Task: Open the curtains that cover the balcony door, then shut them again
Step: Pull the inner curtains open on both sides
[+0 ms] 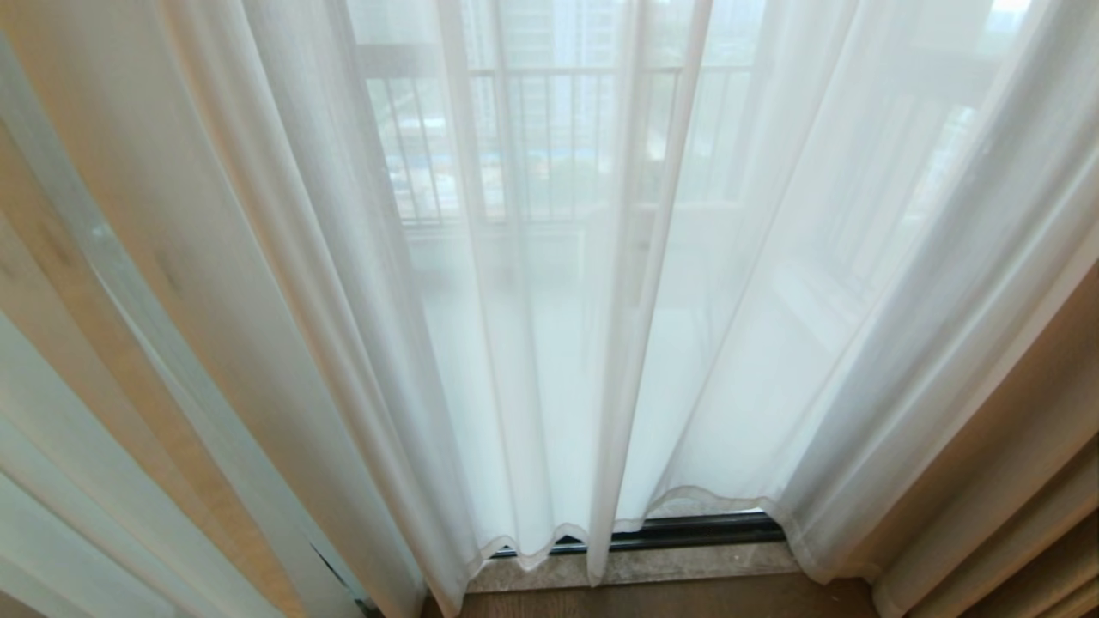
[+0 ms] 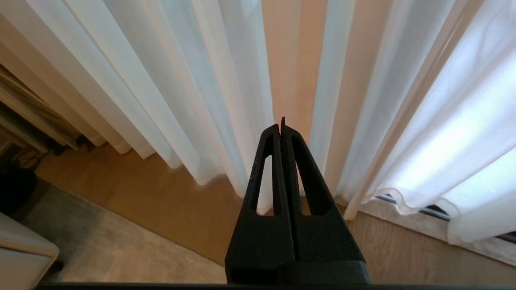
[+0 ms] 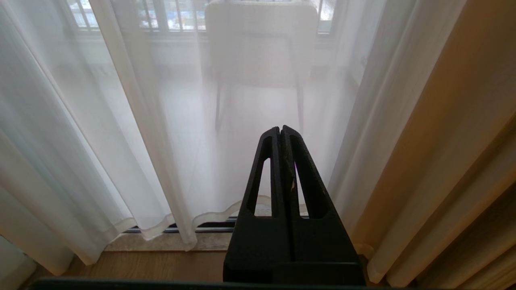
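Left gripper [image 2: 281, 125], seen from its own wrist camera: the two black fingers are pressing together tip to tip, holding nothing, and pointing toward the folds of the curtains [image 2: 209, 92] above a wooden floor [image 2: 161, 205]. Right gripper [image 3: 280, 133], seen from its wrist camera: its two fingers are likewise lying fully together and empty, aiming at the sheer fabric near a tan drape [image 3: 451, 133]. Neither gripper is touching cloth, and neither arm is showing in the head view.

The curtains [image 1: 549, 343] are hanging drawn across the balcony door [image 1: 687, 530], of which only the dark bottom track is peeking out beneath the wavy hems. Two sheer white panels are meeting at a vertical seam near the middle of the head view, their hems hanging just above a pale stone sill [image 1: 652, 566]. Two thicker beige drapes are flanking them, one at the left [image 1: 103, 283] and one at the right [image 1: 1013, 481].

Through the fabric a barred railing [image 1: 549, 146] is showing faintly, with buildings beyond it. One chair [image 3: 260, 44] is standing on the balcony, visible through the curtains in the right wrist view. In the left wrist view, one grey rug [image 2: 105, 249] is lying on the wooden floor, and the corner of a pale piece of furniture [image 2: 22, 253] is showing beside the rug.
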### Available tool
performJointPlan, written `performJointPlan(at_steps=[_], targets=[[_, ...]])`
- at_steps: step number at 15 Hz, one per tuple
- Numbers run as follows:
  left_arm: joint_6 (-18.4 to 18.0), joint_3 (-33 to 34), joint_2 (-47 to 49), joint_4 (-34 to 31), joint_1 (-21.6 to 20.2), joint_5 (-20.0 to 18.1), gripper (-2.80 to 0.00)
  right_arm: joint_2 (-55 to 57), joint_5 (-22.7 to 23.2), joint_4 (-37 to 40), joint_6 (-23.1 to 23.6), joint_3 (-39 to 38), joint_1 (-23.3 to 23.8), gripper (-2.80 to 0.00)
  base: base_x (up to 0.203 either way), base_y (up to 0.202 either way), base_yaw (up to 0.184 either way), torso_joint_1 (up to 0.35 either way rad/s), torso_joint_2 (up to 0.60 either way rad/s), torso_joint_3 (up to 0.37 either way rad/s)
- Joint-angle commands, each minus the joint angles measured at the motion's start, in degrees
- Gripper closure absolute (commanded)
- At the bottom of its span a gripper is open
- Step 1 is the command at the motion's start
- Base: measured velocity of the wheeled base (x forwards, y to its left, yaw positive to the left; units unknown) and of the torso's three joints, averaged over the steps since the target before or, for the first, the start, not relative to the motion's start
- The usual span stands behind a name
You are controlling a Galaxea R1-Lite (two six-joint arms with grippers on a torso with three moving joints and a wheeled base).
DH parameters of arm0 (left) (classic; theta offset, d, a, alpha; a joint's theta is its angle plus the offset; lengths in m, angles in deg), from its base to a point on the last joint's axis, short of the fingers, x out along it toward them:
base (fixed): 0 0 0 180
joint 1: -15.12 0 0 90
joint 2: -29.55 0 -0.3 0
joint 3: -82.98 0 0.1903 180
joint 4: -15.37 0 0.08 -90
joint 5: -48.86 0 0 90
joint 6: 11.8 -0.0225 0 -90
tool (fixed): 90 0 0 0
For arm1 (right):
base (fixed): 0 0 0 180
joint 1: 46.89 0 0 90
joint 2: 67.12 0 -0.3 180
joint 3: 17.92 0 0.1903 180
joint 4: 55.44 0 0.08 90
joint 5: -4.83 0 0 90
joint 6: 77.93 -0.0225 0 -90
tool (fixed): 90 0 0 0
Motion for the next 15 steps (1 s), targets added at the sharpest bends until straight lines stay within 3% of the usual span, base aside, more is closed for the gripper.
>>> performJointPlan(at_steps=[1, 6, 10, 15], targets=[[0.93, -2.00, 3.74, -0.05, 0.01, -0.16, 0.00, 0.07, 0.07, -0.04, 0.02, 0.00, 0.01, 0.00, 0.000, 0.000, 0.000, 0.000, 0.00, 0.000], [2.28, -9.64, 7.92, -0.19, -0.26, 0.07, 0.00, 0.09, 0.03, -0.04, 0.05, 0.00, 0.03, 0.00, 0.000, 0.000, 0.000, 0.000, 0.00, 0.000], [2.28, -22.24, 19.75, -0.14, -2.16, 2.21, 0.00, 4.03, 0.03, -0.04, 0.11, 0.00, 0.10, 0.00, 0.000, 0.000, 0.000, 0.000, 0.00, 0.000], [2.28, -33.83, 28.41, -0.08, -4.03, 3.45, 0.00, 0.07, 0.12, -0.04, 0.11, 0.00, 0.01, 0.00, 0.000, 0.000, 0.000, 0.000, 0.00, 0.000]])
